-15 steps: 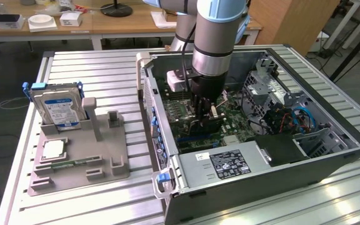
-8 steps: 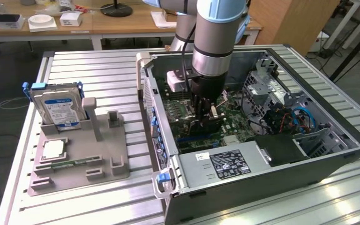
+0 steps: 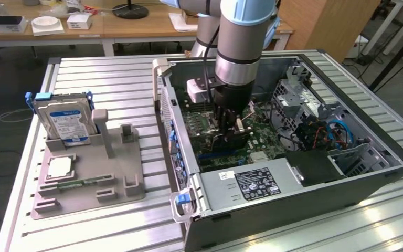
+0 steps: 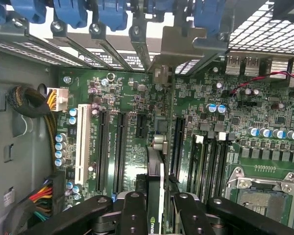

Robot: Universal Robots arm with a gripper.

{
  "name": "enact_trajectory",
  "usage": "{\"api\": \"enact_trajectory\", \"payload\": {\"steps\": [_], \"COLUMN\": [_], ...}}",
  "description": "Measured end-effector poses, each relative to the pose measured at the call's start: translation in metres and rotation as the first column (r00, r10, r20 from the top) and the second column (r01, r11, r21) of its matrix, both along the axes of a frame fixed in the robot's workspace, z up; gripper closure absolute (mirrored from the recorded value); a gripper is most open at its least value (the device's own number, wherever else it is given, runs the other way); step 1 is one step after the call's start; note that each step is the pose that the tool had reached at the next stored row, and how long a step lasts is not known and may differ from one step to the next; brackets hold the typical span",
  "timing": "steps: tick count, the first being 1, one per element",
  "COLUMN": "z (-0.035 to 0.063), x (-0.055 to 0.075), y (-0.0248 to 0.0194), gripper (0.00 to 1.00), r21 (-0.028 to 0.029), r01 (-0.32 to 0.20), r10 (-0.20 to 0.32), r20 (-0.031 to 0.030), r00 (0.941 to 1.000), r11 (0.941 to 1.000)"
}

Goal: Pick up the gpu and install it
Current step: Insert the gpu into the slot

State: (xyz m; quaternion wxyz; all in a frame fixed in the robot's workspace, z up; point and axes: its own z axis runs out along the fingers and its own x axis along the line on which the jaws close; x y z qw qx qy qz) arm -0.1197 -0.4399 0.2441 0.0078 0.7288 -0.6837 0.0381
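Gripping the gpu [image 4: 155, 169], the hand [image 4: 159, 211] hangs inside the open case [image 3: 293, 207].

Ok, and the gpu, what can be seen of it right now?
The gpu appears edge-on: a thin dark board with a black cooler and a silver metal bracket at its far end, by the rear slots of the case. It stands on edge over the green motherboard, clamped between the black fingers of the gripper. Whether it sits in a slot cannot be told.

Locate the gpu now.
The gpu is held edge-on in the gripper, over the motherboard slots, inside the open computer case at the exterior view's centre.
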Motion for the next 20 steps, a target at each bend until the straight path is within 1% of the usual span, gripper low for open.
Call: {"api": "enact_trajectory", "payload": {"steps": [2,4,5,8,13,17,20], "z": [0.0006,0.0007,0.0008,0.0008,0.0003,-0.0006,-0.0008], "x": [0.0,-0.0001,-0.0001,-0.0001,-0.0001,-0.0002,-0.0004], "y": [0.0,0.0,-0.0001,0.0001,0.0,-0.0001,-0.0003], "gripper": [0.74,0.74,0.74,0.74,0.74,0.74,0.74], "r21": [0.0002,0.0015,0.003,0.0111,0.0117,0.013,0.0139], "r01": [0.0,0.0,0.0,0.0,-0.001,-0.003,-0.004], "r10": [0.0,0.0,0.0,0.0,0.001,0.003,0.004], "r20": [-0.0001,-0.0002,-0.0003,-0.0002,0.0003,0.0025,0.0017], "r00": [1.0,1.0,1.0,1.0,1.0,1.0,1.0], "r11": [1.0,1.0,1.0,0.9999,0.9999,0.9999,0.9999]}}
